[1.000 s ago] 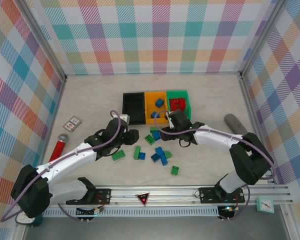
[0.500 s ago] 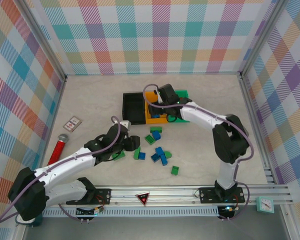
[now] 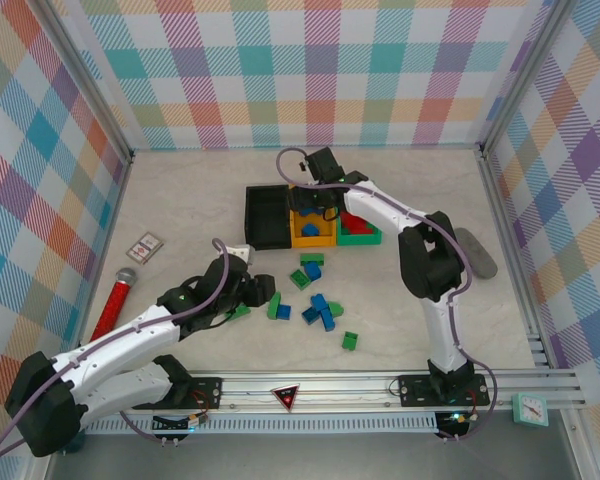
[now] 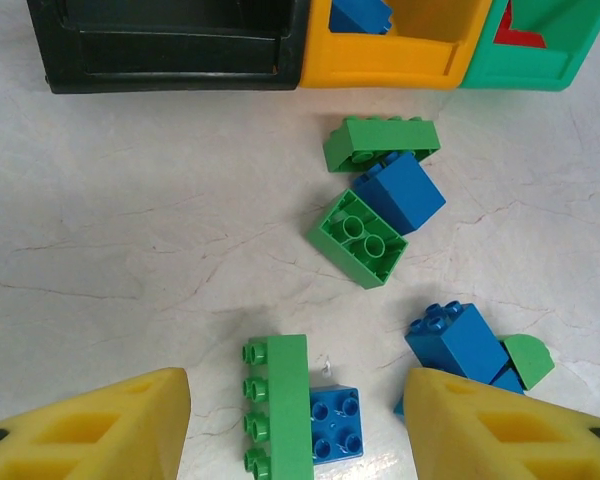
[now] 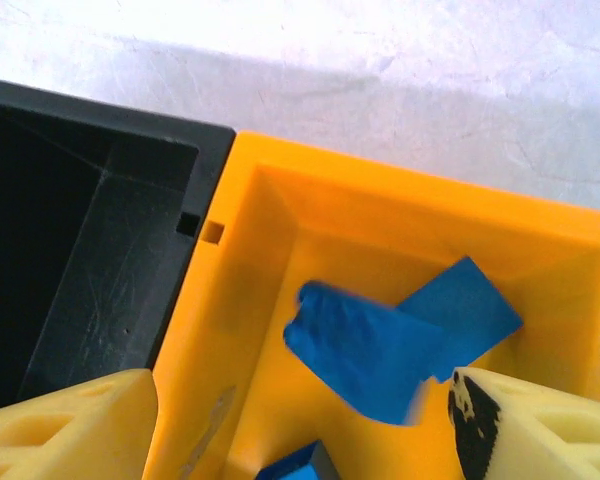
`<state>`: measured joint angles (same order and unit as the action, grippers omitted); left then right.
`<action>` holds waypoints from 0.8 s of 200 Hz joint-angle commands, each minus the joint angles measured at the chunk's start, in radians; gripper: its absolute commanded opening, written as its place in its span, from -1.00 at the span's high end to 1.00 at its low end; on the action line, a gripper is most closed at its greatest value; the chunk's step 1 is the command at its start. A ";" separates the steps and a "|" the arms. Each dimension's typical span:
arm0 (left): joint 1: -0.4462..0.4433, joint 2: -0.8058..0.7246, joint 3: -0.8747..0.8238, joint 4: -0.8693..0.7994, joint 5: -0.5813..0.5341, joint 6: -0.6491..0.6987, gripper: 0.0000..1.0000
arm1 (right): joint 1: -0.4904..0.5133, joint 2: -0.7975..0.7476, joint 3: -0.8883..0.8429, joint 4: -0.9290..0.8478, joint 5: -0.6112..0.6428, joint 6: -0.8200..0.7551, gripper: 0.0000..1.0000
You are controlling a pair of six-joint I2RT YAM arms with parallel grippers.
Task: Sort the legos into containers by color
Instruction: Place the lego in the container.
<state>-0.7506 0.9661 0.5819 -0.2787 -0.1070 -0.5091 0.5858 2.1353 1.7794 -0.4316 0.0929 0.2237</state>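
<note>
A: Two claws, two jobs. How does the right gripper [image 5: 305,405] stand?
B: Fingers wide apart over the orange bin [image 5: 270,200], clamped on nothing. A blurred blue brick [image 5: 365,355] sits loose inside, touching neither finger. The black bin [image 5: 80,230] is at the orange one's 9 o'clock, the green bin [image 3: 363,238] at its 3 o'clock.
A: So how do we finish that drop well?
B: I'd rise straight up with the fingers apart before swinging off, so no fingertip clips the rim.
A: And the left gripper [image 4: 295,390]?
B: Also apart and empty, poised over a long green brick [image 4: 280,400] in the loose pile at 6 o'clock of the bins. A small blue brick [image 4: 335,425] touches its 4 o'clock flank.
A: What's the risk?
B: Pinching both. I'd close nearer the green brick's 12 o'clock end, where both flanks are bare, then carry it off, probably to the black bin.
</note>
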 commanded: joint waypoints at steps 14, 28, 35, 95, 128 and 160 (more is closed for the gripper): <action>-0.009 -0.018 -0.014 -0.029 -0.013 -0.013 -0.18 | 0.004 -0.063 -0.057 0.009 -0.053 0.000 -0.55; -0.010 -0.009 -0.016 -0.020 -0.008 -0.013 -0.18 | 0.007 -0.106 -0.104 0.028 -0.062 0.002 -0.55; -0.010 -0.006 -0.016 -0.016 -0.007 -0.013 -0.18 | 0.008 -0.130 -0.129 0.037 -0.062 0.002 -0.55; -0.015 0.036 -0.010 0.038 0.011 -0.009 -0.18 | 0.020 -0.384 -0.414 0.110 -0.087 0.021 -0.55; -0.016 0.067 -0.007 0.063 0.013 -0.004 -0.18 | 0.044 -0.518 -0.586 0.147 -0.096 0.042 -0.53; -0.019 0.121 0.012 0.087 0.029 0.006 -0.18 | 0.072 -0.620 -0.715 0.150 -0.106 0.058 -0.49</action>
<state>-0.7528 1.0542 0.5785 -0.2291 -0.0944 -0.5087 0.6369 1.5806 1.1370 -0.3042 0.0124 0.2539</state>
